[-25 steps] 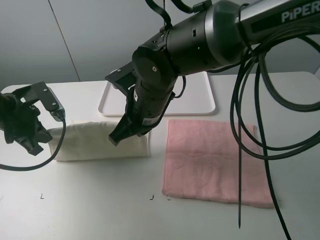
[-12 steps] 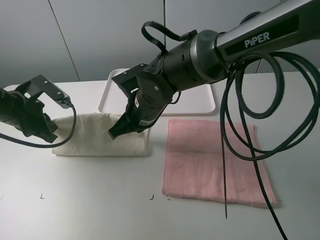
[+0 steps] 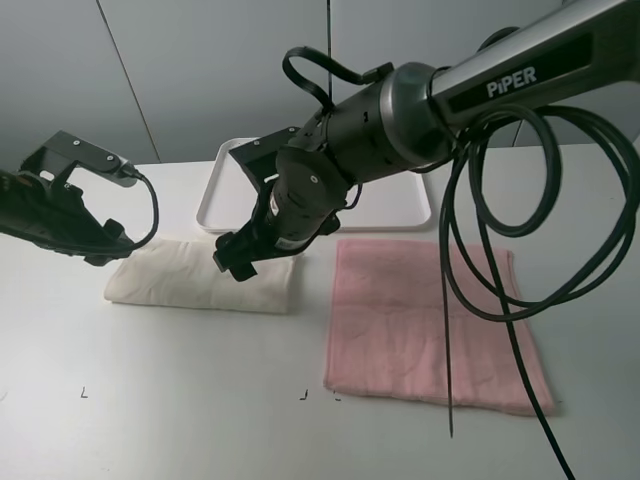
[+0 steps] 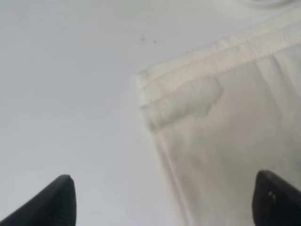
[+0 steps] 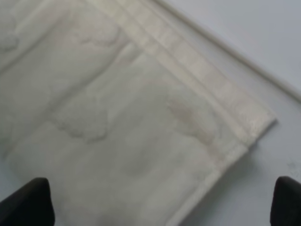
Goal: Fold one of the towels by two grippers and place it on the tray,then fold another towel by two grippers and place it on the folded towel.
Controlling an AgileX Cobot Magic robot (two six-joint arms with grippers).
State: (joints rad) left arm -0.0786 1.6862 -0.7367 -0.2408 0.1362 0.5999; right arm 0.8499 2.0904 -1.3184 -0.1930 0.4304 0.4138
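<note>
The cream folded towel (image 3: 200, 278) lies flat on the table, left of centre. My left gripper (image 3: 104, 248) hovers at its left end and is open; in the left wrist view its fingertips (image 4: 62, 197) stand wide apart over a towel corner (image 4: 221, 136). My right gripper (image 3: 233, 262) hangs open over the towel's right part, and its fingertips (image 5: 29, 203) frame the hemmed corner (image 5: 141, 122). Nothing is held. The white tray (image 3: 398, 200) sits behind, partly hidden by the right arm. A pink towel (image 3: 430, 322) lies spread out to the right.
Black cables (image 3: 480, 260) from the right arm loop down over the pink towel. The grey wall (image 3: 180, 70) stands behind the tray. Small black marks (image 3: 303, 394) lie on the white table near the front.
Both grippers have opened and let go of the cream towel, which now lies flatter. The left arm has risen and drawn back a little; the right gripper sits lower over the towel.
</note>
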